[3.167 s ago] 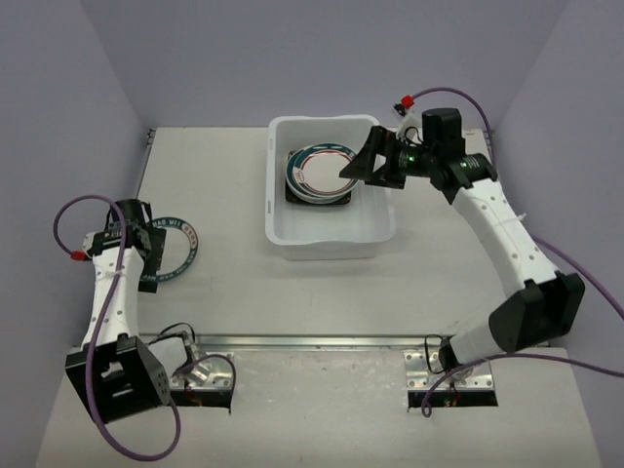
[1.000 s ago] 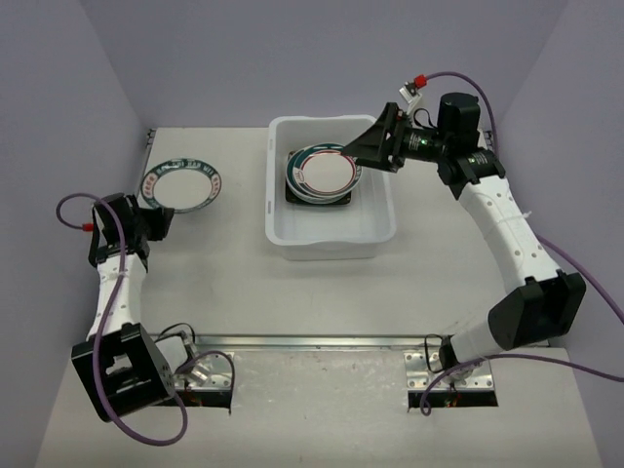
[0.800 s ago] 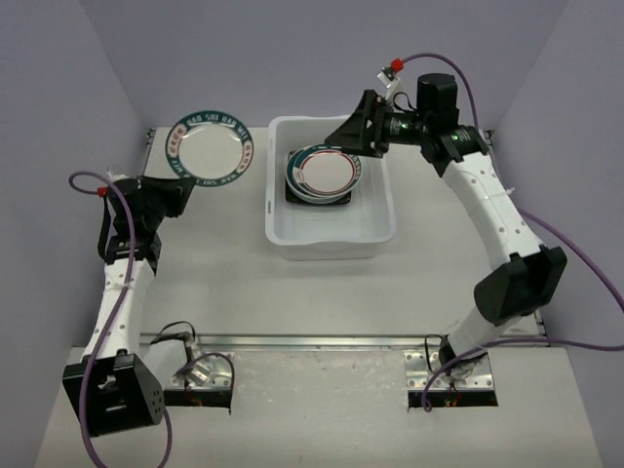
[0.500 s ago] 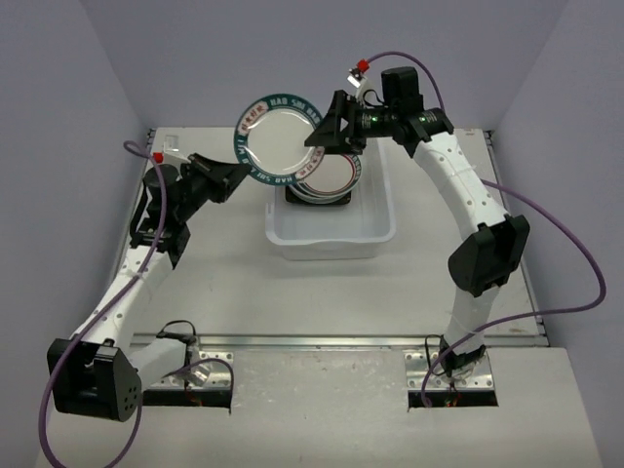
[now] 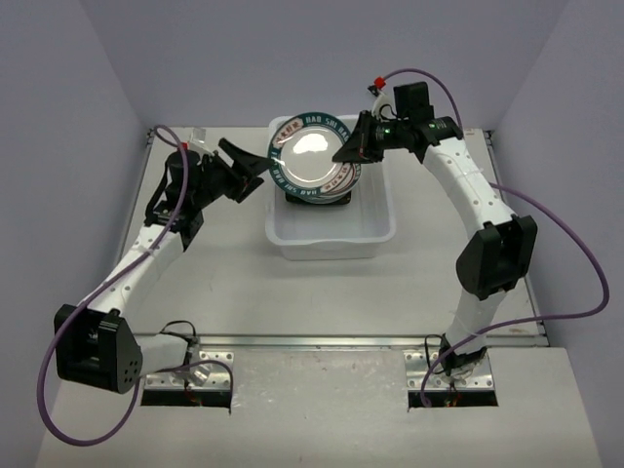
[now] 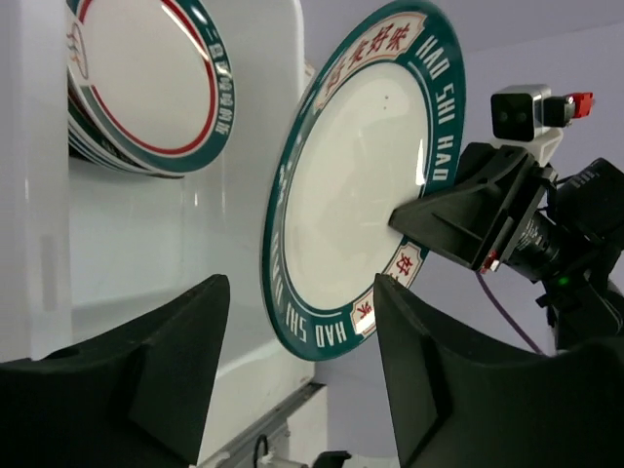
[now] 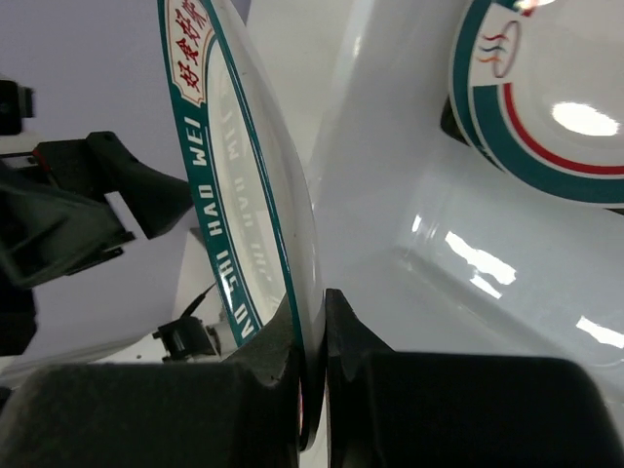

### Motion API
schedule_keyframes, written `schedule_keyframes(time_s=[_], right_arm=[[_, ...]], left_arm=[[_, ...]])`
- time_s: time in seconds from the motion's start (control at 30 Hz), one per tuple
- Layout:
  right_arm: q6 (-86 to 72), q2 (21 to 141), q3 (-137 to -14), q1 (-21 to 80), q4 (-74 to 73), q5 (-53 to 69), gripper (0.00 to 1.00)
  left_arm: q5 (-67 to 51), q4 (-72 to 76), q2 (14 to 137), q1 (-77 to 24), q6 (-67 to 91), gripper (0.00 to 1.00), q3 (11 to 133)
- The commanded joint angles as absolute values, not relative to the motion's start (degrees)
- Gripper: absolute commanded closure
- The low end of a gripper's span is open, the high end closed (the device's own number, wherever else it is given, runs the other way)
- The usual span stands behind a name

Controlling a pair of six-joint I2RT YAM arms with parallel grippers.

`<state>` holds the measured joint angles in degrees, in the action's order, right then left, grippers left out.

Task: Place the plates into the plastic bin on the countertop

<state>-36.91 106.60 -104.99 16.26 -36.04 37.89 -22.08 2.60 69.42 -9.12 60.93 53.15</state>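
Since the earlier frames the teal-rimmed plate [image 5: 314,154] has travelled from the countertop [image 5: 224,273] left of the plastic bin [image 5: 331,242] up to above the bin's far half, and it has changed hands: the left arm carried it over, the right arm now has it.

Left to right, bin as reference:
- Left gripper [image 5: 252,168]: just off the bin's left wall, raised, fingers spread and empty. Left wrist view shows both fingers [image 6: 127,390] apart with the plate beyond them, not touching.
- Plate: held tilted above the stack of plates [image 5: 322,183] already lying in the bin's far half.
- Right gripper [image 5: 353,151]: over the bin's far right corner, fingers pinched on the plate's right rim; right wrist view shows the rim [image 7: 292,322] squeezed between them.

Step in hand, as I read it: handover done, placement pending. Next move calls for levelling the plate, lowering onto the stack, then releasing. Left arm should back off first. Risk: a rim-only pinch could let the tilted plate slip.
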Motion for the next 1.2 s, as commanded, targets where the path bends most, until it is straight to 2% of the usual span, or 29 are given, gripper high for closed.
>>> schedule_keyframes(time_s=[0.0, 0.1, 0.33, 0.5, 0.63, 0.8, 0.9, 1.0, 1.03, 1.13, 1.17], right_arm=[[-34.9, 104.1, -104.4, 10.2, -33.1, 33.8, 1.0], [-31.0, 107.8, -107.4, 9.1, -37.0, 28.0, 1.0], [-28.0, 118.5, -117.6, 9.1, -41.6, 21.7, 1.0], [-28.6, 125.4, -123.0, 9.3, -40.8, 22.4, 1.0], [-28.4, 129.6, -125.2, 11.5, -39.6, 22.5, 1.0], [-29.3, 132.2, -126.0, 14.5, -38.7, 20.5, 0.88], [-29.7, 132.5, -125.5, 15.6, -38.3, 20.0, 0.66], [-29.7, 131.7, -124.8, 16.2, -38.3, 18.8, 0.53], [-29.7, 130.8, -124.0, 16.4, -38.3, 17.8, 0.43], [-29.0, 128.0, -121.7, 16.5, -38.5, 15.1, 0.01], [-28.7, 127.2, -121.1, 16.4, -38.4, 14.5, 0.01]], left_arm=[[-9.7, -16.5, 70.9, -8.8, 48.7, 0.0, 68.0], [-3.0, -29.9, 71.3, -8.0, 42.2, 0.0, 73.2], [-6.6, -35.8, 67.5, -8.0, 33.8, 0.0, 70.7], [-14.8, -36.6, 67.3, -8.0, 31.2, 0.0, 67.1], [-14.0, -38.4, 66.0, -8.0, 30.1, 0.0, 65.8], [-13.6, -40.8, 65.5, -8.0, 29.0, 0.0, 65.5], [-12.7, -41.8, 64.6, -8.0, 28.7, 0.0, 65.5], [-11.9, -42.8, 64.0, -8.0, 28.6, 0.0, 65.6], [-11.8, -43.0, 63.7, -8.0, 28.6, 0.0, 65.5], [-11.2, -43.7, 63.3, -8.0, 28.6, 0.0, 65.4], [-11.2, -43.7, 63.2, -8.0, 28.5, 0.0, 65.4]])
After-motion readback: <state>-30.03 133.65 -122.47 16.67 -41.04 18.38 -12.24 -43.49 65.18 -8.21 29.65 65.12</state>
